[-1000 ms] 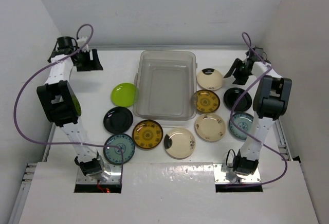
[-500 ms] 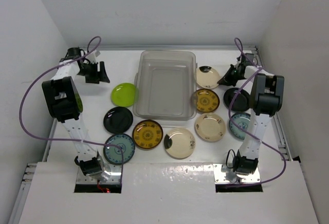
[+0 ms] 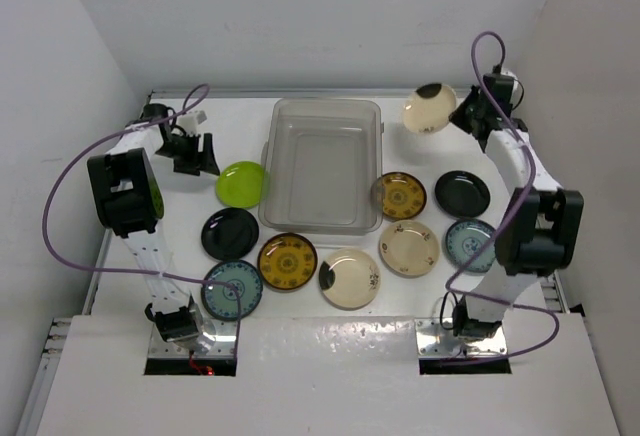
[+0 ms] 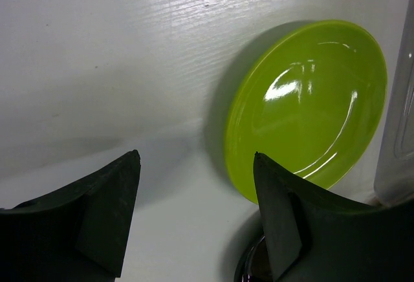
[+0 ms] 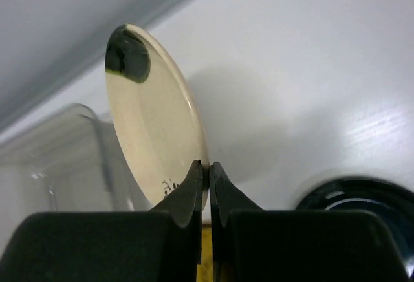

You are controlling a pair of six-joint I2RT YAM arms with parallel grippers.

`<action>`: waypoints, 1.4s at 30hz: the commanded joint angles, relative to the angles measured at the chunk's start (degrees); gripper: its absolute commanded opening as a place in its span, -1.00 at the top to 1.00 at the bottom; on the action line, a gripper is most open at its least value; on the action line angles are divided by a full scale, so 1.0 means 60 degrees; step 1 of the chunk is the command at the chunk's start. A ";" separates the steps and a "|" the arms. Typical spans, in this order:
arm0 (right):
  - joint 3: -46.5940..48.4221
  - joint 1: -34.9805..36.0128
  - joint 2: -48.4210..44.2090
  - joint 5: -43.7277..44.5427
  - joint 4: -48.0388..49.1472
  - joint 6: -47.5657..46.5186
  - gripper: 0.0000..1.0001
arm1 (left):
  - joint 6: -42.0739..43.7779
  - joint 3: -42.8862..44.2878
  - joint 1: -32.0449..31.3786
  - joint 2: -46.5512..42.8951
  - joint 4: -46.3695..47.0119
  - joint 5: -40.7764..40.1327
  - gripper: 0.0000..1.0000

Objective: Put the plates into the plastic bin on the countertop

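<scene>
- The right gripper (image 5: 206, 165) is pinched shut on the rim of a cream plate (image 5: 152, 120).
- That plate is tipped up on its edge, off the countertop (image 3: 230, 121), by the back right corner of the plastic bin (image 3: 325, 104).
- The left gripper (image 4: 196, 159) is wide open and holds nothing.
- A lime green plate (image 4: 310, 101) lies flat just ahead of it, beside the bin's left wall.

Bright, even light from above fills the white countertop (image 3: 240, 131) and leaves only soft, short shadows beside the plates (image 3: 349, 277), white glare streaks sit on the lime green plate (image 4: 307, 104), and the background in the right wrist view looks soft and blurred
</scene>
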 commanded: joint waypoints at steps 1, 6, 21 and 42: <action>-0.0329 0.0790 -0.1469 0.1966 0.1425 0.0174 1.00 | 0.0423 -0.0039 -0.0172 -0.0219 0.0087 0.0333 -0.45; -0.0637 0.2065 -0.2311 0.1635 0.1750 -0.0836 1.00 | 0.0981 -0.0420 -0.0654 -0.0117 -0.0307 -0.0031 -0.42; 0.1295 0.4704 0.1863 -0.1633 -0.1194 -0.1234 1.00 | 0.0294 0.0515 -0.1007 0.1158 -0.0865 -0.0471 0.48; -0.1981 0.0375 -0.2602 -0.1619 -0.1429 0.0230 -0.11 | -0.1565 0.5471 -0.2719 -0.1230 -0.0074 0.0595 1.00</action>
